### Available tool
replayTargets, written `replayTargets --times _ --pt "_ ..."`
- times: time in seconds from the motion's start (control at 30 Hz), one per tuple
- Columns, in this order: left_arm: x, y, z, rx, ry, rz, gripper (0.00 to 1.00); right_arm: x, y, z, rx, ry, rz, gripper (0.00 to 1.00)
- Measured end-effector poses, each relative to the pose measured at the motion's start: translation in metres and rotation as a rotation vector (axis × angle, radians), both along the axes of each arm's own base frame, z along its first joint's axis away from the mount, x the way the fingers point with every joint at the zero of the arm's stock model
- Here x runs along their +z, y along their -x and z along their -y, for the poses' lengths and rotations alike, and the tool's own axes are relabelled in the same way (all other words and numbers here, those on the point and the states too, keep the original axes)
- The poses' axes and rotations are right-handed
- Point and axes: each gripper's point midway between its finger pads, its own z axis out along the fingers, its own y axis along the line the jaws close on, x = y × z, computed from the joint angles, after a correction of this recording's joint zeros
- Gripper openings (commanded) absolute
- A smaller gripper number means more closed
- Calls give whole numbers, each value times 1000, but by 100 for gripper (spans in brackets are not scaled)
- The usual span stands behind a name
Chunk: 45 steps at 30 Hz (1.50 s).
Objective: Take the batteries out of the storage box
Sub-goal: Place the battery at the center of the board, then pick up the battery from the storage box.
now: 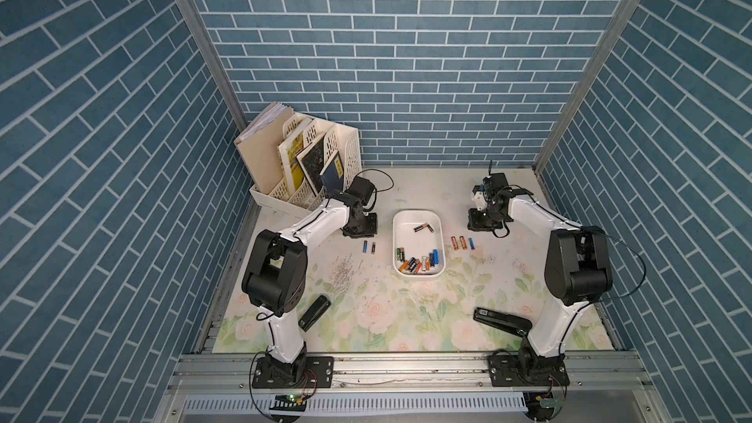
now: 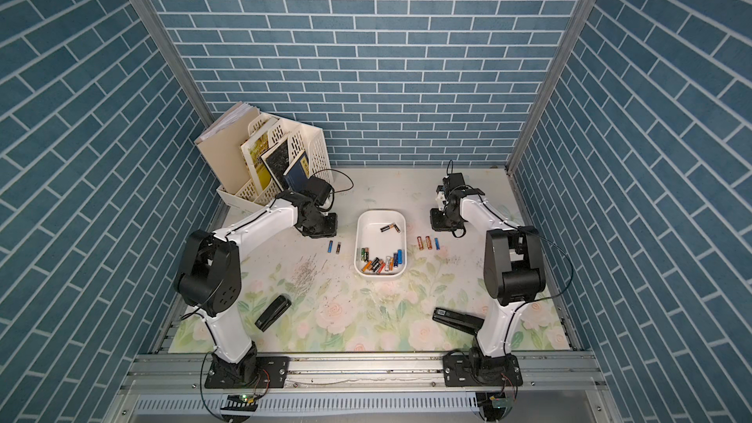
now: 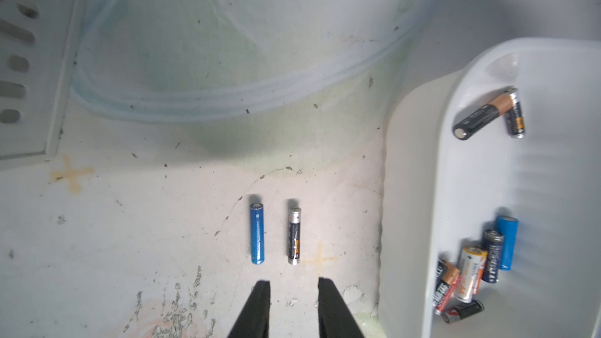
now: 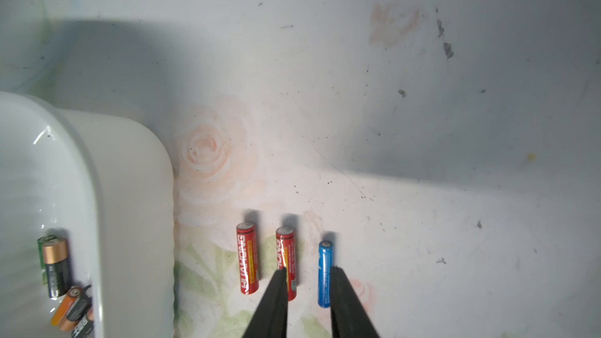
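Note:
The white storage box [image 1: 410, 242] sits mid-table with several batteries [image 1: 419, 264] heaped at its near end and two more [image 1: 423, 228] towards the far end. To its left, a blue battery [image 3: 257, 234] and a black one [image 3: 294, 235] lie on the mat. My left gripper [image 3: 294, 281] hovers just short of them, open and empty. To the box's right lie two red batteries [image 4: 247, 258] and a blue battery [image 4: 324, 273]. My right gripper [image 4: 309, 269] stands open over that blue one, which rests on the mat beside one finger.
A cream perforated file rack [image 1: 309, 164] with books stands at the back left, close behind my left wrist. Two black staplers [image 1: 314, 312] [image 1: 502, 319] lie near the front. Dark scuffs mark the mat left of the box.

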Motion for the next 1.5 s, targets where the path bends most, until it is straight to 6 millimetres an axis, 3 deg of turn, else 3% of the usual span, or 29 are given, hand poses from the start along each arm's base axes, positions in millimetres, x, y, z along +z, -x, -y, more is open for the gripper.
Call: replayTargets --times 0.17,0.33,0.4,0.57,0.77,0.9,1.5 --pt "32 2 37 -53 -11 77 34 10 1 -6 14 -20 20 27" --pt "49 12 77 -113 -41 113 36 9 4 -10 24 -31 16 27" --pt "44 16 91 -133 -60 111 36 9 4 -11 26 -33 15 27" --pt "5 33 112 -164 -149 49 38 10 4 -13 30 -40 14 27" --pt "-35 46 119 -173 -251 -13 39 10 5 -14 33 -47 12 27" --pt "-51 49 115 -169 -295 -38 39 10 5 -14 34 -49 12 27" --pt "-69 48 117 -173 -305 -65 32 10 5 -15 36 -54 11 27"
